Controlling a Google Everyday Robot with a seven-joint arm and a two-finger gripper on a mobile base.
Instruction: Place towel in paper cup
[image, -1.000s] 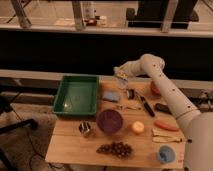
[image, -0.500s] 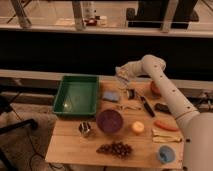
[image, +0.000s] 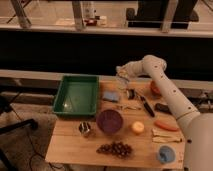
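Note:
My gripper (image: 123, 73) is at the back of the wooden table (image: 70, 147), reached in from the right. It is shut on a crumpled whitish towel (image: 121, 70), held well above the table. The small white paper cup (image: 121, 83) stands directly under the towel, beside a blue sponge (image: 111, 96). The towel hangs over the cup's mouth. Whether it touches the rim cannot be seen.
A green tray (image: 64, 100) lies to the left. A purple bowl (image: 110, 120), a metal cup (image: 85, 129), grapes (image: 115, 148), a yellow fruit (image: 137, 128), a carrot (image: 166, 125), a blue bowl (image: 165, 154), a black-handled knife (image: 146, 106) and an orange (image: 155, 89) are also there.
My gripper with the towel has shifted slightly. Nothing else has moved.

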